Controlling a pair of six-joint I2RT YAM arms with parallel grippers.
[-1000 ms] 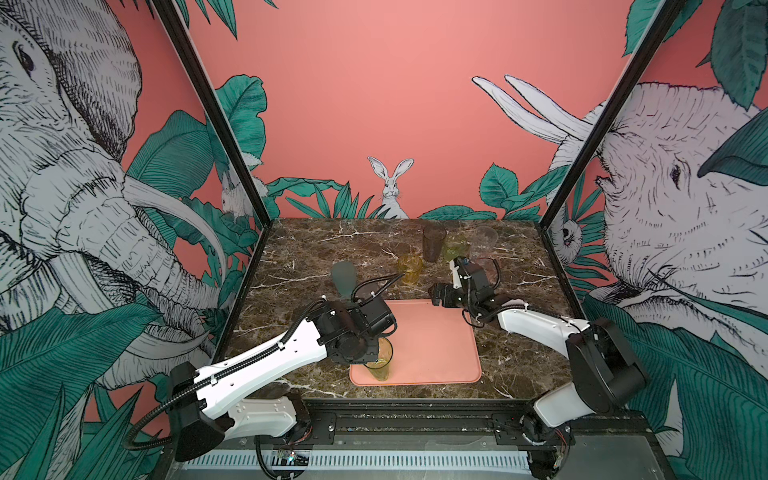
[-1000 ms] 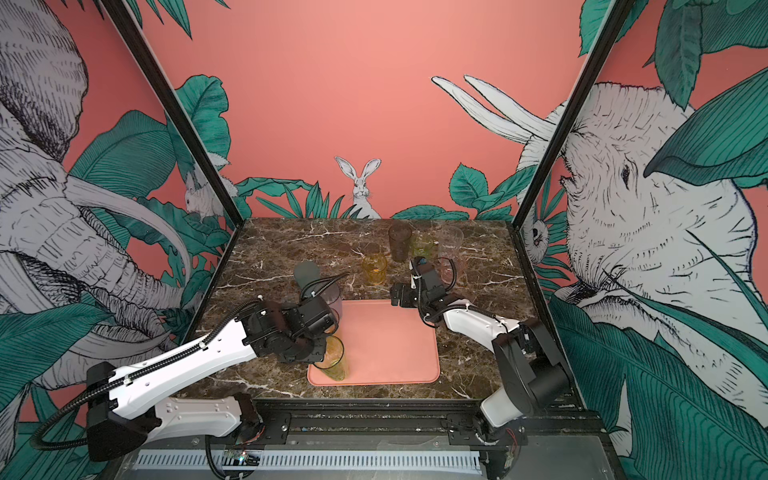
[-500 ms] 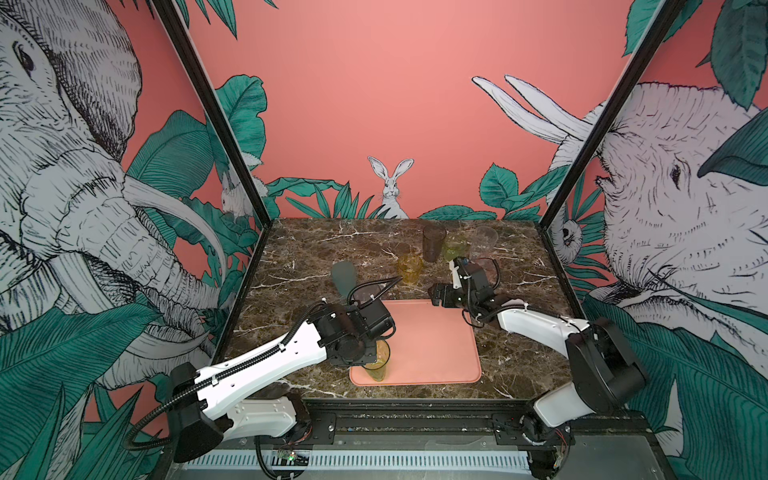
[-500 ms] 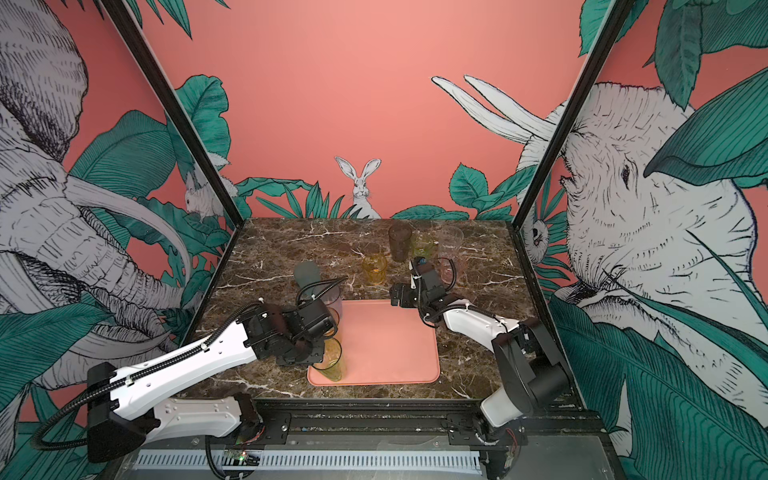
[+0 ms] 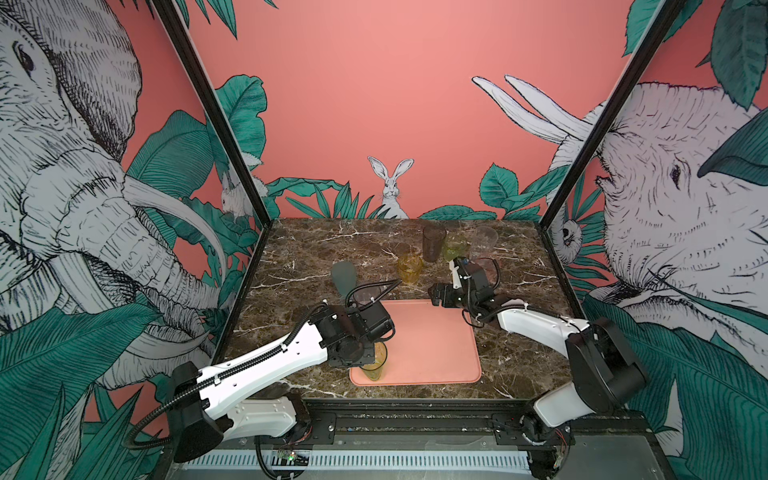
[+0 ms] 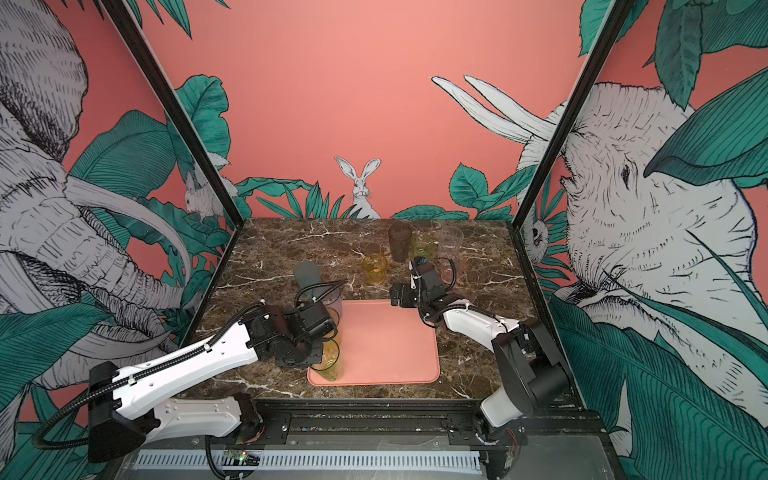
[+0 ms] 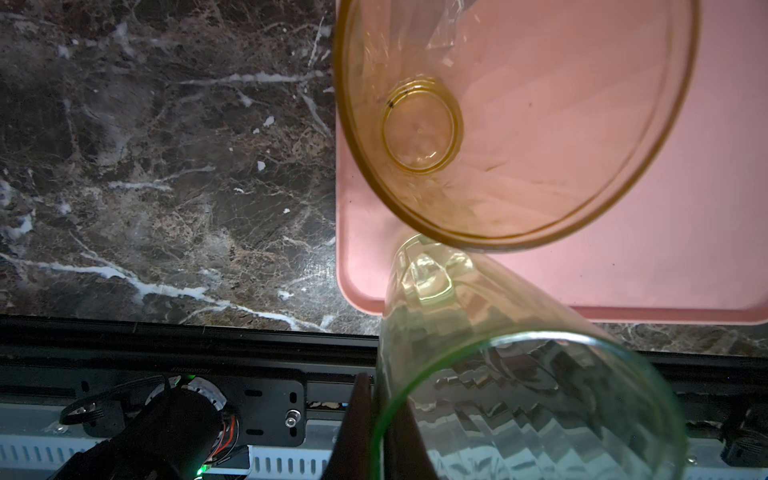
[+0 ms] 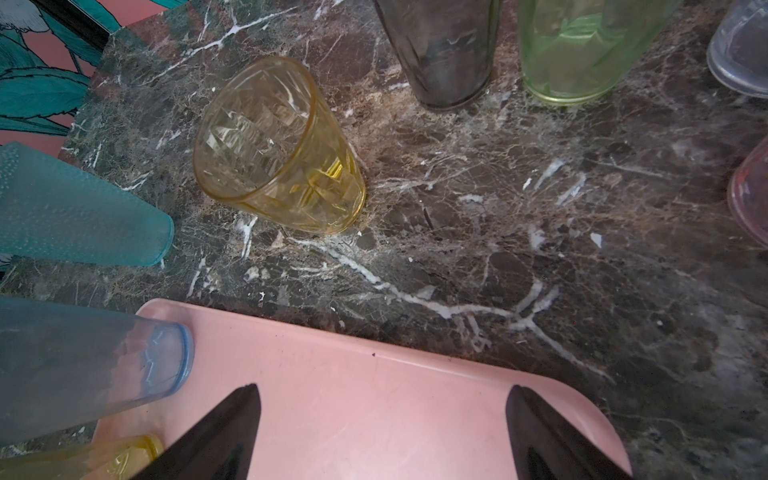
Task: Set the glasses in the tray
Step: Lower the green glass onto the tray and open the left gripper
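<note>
Left gripper [image 7: 377, 415] pinches yellow-green tumbler [image 7: 478, 324] on tray [image 7: 623, 286] beside amber tumbler [image 7: 519, 124]; right gripper [image 8: 382, 392] spread; six glasses [image 8: 278, 145] beyond it await.

Both top views look down from high, sharing the flat salmon-pink rounded-square tray [image 5: 432, 336]; wrist cameras sit close above its corners.

Salmon-pink tray [image 5: 432, 332], yellow-green tumbler [image 7: 457, 303], brown white-veined marble table [image 5: 311, 257].
</note>
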